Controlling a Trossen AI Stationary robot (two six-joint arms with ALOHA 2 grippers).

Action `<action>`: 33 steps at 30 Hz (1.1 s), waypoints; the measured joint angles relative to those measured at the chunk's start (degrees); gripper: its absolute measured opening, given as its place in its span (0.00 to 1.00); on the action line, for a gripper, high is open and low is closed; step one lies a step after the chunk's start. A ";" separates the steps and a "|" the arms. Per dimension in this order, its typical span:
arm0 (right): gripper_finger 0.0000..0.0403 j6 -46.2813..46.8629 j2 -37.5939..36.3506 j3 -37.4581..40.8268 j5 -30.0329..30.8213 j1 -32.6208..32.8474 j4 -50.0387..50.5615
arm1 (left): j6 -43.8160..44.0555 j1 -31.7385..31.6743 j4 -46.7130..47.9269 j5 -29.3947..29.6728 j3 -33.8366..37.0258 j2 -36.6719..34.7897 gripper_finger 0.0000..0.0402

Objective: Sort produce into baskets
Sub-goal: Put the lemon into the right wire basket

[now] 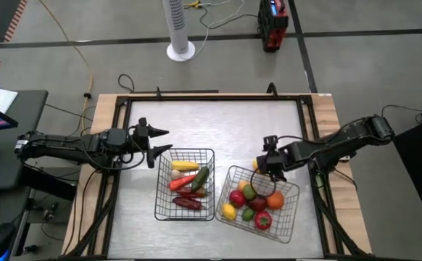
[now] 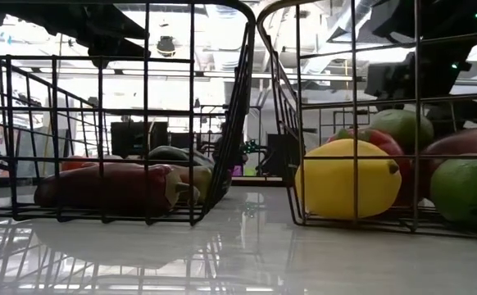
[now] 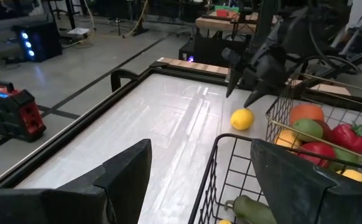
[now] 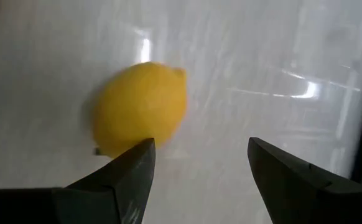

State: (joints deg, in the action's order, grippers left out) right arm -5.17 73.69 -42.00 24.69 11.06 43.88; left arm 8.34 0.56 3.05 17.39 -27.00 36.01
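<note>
Nearby, loose lemon (image 4: 140,107) on table (image 1: 233,130), right basket (image 1: 287,217) beside it

From above, the right tool (image 1: 268,168) covers most of the lemon (image 1: 257,164). The low view crops both baskets (image 2: 222,123) and leaves the arms as dark silhouettes.
</note>
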 joint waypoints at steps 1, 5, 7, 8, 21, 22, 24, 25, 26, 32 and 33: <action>0.71 0.75 0.00 0.00 1.25 0.32 0.00 | 0.02 0.00 0.00 0.00 0.00 0.00 0.65; 0.71 2.26 0.00 0.00 7.23 0.58 -0.42 | 0.11 0.00 0.00 0.00 0.00 0.00 0.65; 0.71 2.25 -0.24 0.00 7.25 0.51 -1.63 | 0.42 0.00 0.02 -0.02 0.00 0.00 0.65; 0.71 2.18 -0.49 0.00 6.90 0.55 -2.43 | 0.61 0.00 0.04 0.00 0.00 0.00 0.65; 0.71 4.34 -7.34 -0.04 3.58 1.69 -4.86 | 0.35 0.02 0.48 -0.02 0.00 0.00 0.65; 0.71 5.07 -7.69 -0.04 3.53 1.27 -4.45 | 0.34 0.00 0.48 0.00 0.00 0.00 0.65; 0.71 6.07 -8.88 -0.04 1.67 0.65 -4.49 | 0.33 0.00 0.50 -0.02 0.00 0.00 0.65; 0.71 6.55 -9.75 -0.04 -0.20 0.39 -4.59 | 0.33 0.00 0.50 -0.04 0.00 0.00 0.65; 0.71 6.71 -10.65 -0.04 -2.41 0.16 -4.60 | 0.35 0.00 0.50 -0.04 0.00 0.00 0.65; 0.71 6.45 -18.46 1.48 -13.39 -2.18 -4.43 | 0.31 0.01 0.52 -0.04 0.00 -0.01 0.65; 0.71 6.41 -20.50 2.61 -14.42 -2.71 -5.56 | 0.31 0.00 0.52 -0.03 0.00 -0.02 0.65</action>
State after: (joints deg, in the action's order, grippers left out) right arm 1.23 53.19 -39.39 10.28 8.35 38.32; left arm 8.64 0.56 3.57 17.36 -27.00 35.99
